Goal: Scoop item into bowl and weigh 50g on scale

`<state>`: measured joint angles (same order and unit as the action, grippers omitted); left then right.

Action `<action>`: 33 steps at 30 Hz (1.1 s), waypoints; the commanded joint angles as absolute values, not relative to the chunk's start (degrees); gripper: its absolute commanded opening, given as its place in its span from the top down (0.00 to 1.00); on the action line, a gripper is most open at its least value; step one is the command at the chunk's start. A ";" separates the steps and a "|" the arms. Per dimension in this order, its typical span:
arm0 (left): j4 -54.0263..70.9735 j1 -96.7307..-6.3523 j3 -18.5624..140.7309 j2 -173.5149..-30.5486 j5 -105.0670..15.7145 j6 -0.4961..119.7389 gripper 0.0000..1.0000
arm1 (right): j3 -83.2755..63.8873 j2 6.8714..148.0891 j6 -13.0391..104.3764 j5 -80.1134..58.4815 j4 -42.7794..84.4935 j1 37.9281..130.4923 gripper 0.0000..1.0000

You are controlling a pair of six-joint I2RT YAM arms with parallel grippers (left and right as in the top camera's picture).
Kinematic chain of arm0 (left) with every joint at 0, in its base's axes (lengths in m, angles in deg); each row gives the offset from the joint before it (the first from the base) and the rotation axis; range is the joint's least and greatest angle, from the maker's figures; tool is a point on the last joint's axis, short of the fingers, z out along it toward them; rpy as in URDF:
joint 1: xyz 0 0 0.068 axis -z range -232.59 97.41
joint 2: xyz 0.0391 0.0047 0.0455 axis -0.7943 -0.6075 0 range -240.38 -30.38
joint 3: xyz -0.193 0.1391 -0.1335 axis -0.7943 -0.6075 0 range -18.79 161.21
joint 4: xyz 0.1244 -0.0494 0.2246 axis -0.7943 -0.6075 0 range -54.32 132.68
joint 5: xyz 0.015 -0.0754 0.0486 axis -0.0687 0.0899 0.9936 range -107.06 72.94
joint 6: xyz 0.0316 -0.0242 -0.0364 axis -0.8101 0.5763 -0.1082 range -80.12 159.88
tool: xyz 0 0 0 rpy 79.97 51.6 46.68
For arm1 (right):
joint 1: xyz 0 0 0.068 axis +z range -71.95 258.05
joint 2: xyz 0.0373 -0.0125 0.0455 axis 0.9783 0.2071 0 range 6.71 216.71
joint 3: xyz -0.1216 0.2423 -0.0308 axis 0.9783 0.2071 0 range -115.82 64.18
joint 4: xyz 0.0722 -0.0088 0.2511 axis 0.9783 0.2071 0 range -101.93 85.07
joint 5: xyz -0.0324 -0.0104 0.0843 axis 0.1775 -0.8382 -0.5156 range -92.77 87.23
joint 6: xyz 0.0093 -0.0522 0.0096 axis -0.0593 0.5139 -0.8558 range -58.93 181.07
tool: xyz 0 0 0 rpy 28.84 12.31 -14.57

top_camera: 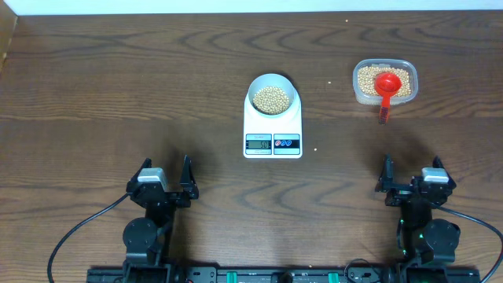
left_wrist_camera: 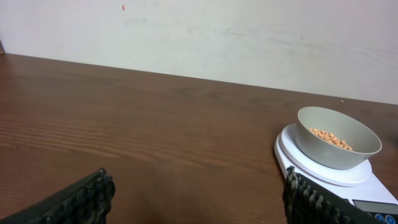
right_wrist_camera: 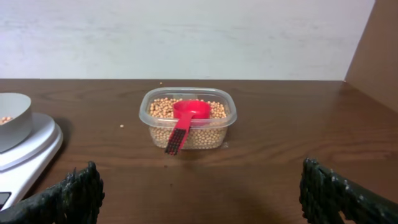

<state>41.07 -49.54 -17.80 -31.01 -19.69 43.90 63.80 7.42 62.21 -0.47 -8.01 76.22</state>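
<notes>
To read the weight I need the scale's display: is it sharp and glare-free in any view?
Overhead: display evenly lit, no glare, but digits too small to read. Left wrist: display cropped at bottom corner. Right wrist: scale cropped at left.

- The left gripper (left_wrist_camera: 199,186) sits well above the brown wood-grain table (left_wrist_camera: 155,143). Its 2 black ribbed fingers (left_wrist_camera: 84,199) stand wide apart, with only bare wood between them.
- The scale (left_wrist_camera: 289,155) is white and lies ahead of the gripper, near the table's middle. 1 finger overlaps its near corner, and the frame cuts off its right end.
- A sliver of the scale's front panel shows beside that finger. No reading is legible.
- The bowl (left_wrist_camera: 339,155) stands upright on the scale's round platform.
- Tan-yellow beans (left_wrist_camera: 329,137) cover the bowl's bottom, well below its rim.
- A pale wall (left_wrist_camera: 249,37) runs along the table's far edge.
</notes>
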 commanded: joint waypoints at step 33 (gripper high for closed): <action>38.58 -49.85 -18.56 -30.66 -17.92 43.11 0.11 | 63.87 6.98 66.94 -0.97 -7.70 77.88 0.01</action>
